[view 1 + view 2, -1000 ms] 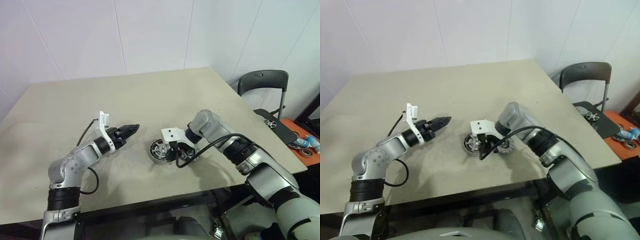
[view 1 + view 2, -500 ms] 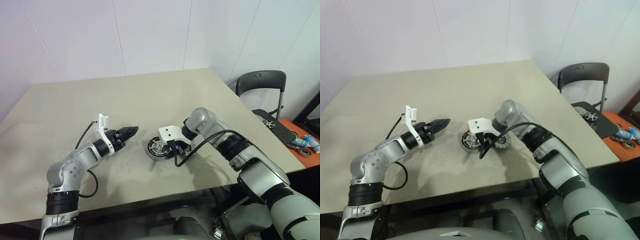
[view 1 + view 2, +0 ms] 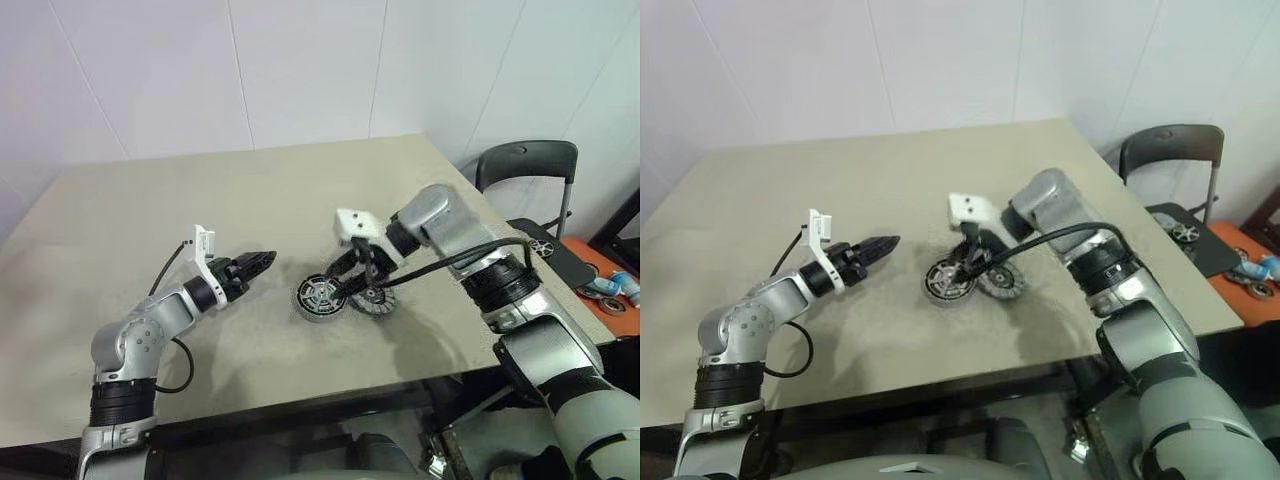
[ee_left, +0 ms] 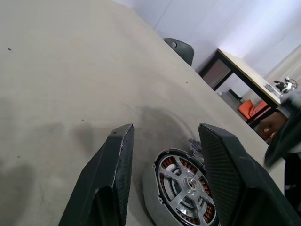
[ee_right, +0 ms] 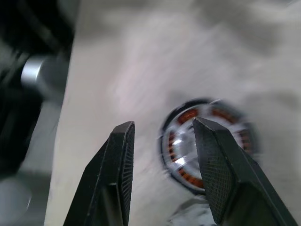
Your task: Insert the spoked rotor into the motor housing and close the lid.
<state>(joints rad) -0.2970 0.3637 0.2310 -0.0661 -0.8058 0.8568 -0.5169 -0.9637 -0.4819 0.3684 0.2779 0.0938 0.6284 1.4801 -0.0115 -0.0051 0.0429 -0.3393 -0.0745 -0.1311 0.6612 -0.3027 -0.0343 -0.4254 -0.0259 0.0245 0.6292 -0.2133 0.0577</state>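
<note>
The motor housing (image 3: 320,298) lies on the table's middle, copper windings showing inside its rim. The spoked rotor (image 4: 187,187) sits in its centre, silver spokes up. The lid (image 3: 376,299) rests on the table against the housing's right side. My right gripper (image 3: 352,272) hangs open just above and between housing and lid, pointing down to the left, holding nothing; its wrist view looks down on the housing (image 5: 207,146). My left gripper (image 3: 258,262) hovers open to the left of the housing, pointing level at it, a short gap away.
The beige table (image 3: 300,190) has wide free room at the back and left. A black chair (image 3: 525,165) stands past its right edge, with a black case (image 3: 545,250) and small parts on an orange surface (image 3: 610,290) beyond.
My right gripper opened and rose from the housing, leaving the rotor seated inside. The lid, earlier hidden behind that gripper, now shows. The left arm stayed still.
</note>
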